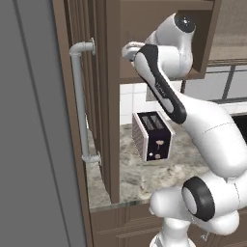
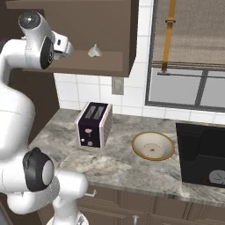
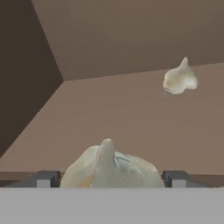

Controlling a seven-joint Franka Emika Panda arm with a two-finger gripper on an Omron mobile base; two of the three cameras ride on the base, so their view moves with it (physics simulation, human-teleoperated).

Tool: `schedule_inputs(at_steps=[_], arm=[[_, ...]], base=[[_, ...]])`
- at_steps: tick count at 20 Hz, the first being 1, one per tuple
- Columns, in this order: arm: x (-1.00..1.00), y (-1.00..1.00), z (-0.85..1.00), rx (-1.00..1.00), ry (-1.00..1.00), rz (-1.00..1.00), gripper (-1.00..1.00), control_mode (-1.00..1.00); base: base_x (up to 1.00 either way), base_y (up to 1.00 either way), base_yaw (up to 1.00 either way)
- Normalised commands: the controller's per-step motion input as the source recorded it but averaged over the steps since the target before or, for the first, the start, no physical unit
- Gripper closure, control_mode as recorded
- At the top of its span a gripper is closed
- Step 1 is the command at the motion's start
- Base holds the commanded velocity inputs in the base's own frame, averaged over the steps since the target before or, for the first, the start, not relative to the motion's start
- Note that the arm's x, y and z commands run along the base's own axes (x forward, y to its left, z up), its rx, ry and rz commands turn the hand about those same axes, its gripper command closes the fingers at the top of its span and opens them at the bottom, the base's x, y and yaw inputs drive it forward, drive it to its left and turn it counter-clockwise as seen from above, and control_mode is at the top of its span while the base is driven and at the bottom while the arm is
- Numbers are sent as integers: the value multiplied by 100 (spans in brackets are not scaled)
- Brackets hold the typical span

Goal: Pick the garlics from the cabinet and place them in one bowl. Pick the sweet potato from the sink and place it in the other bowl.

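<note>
You are at the start: the white bowl [image 2: 153, 146] with a golden-brown rim sits empty on the counter beside the black sink [image 2: 203, 159]. Your gripper [image 3: 111, 178] is inside the dark brown wall cabinet [image 2: 105, 26], fingers spread either side of the near off-white garlic bulb [image 3: 109, 168], not yet clenched. The second garlic [image 3: 179, 78] lies deeper on the shelf. Both garlics and the sweet potato remain to move.
</note>
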Motion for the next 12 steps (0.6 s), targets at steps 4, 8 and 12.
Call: schedule_inputs(at_steps=[4, 8, 12], arm=[[-100, -49, 1, 0, -13, 0, 100, -100], [-91, -8, 2, 0, -4, -3, 100, -100], [-84, 0, 0, 0, 10, -11, 100, -100]], base=[[0, 0, 0], [0, 0, 0], [0, 0, 0]])
